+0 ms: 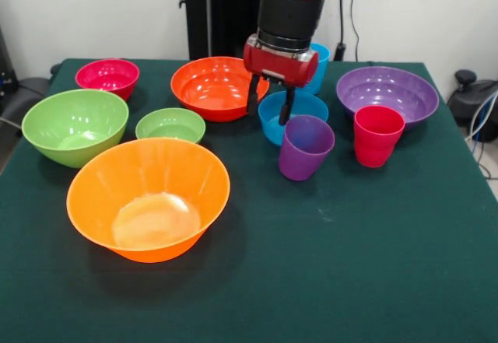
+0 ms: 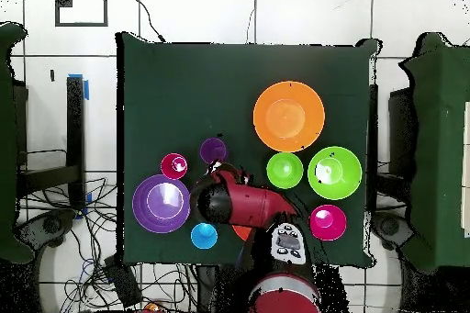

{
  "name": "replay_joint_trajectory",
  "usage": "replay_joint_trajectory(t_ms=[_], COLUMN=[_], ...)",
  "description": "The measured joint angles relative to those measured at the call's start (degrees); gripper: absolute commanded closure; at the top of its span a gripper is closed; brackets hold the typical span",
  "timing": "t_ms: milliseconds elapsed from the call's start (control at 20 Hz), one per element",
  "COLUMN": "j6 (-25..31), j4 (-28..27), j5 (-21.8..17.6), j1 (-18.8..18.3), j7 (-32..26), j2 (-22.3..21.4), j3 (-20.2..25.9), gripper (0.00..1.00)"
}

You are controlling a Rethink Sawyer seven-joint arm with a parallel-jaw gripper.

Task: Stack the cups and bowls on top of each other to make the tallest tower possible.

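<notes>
Hanging open over the small blue bowl, the pincer gripped nothing, while cups and bowls stood apart, unstacked, on the green surface, the large orange bowl nearest the camera.

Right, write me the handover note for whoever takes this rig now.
Gripper: open, holding nothing, fingers hanging over the small blue bowl.
Layout, front view: large orange bowl nearest the camera; large green bowl and small green bowl behind it; pink-red bowl and red-orange bowl at the back; purple bowl on the right; purple cup and red cup upright in front of it; blue cup partly hidden behind the arm.
Done: nothing stacked, every piece stands alone.
Left: the whole tower.
</notes>
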Motion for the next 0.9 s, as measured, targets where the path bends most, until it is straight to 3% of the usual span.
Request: replay_joint_trajectory(t_ms=[900], j6=[-0.01], j4=[-2.32], j5=[-3.37], j1=[-1.14], j7=[0.00], j2=[5.72], j3=[1.34], gripper=[0.00])
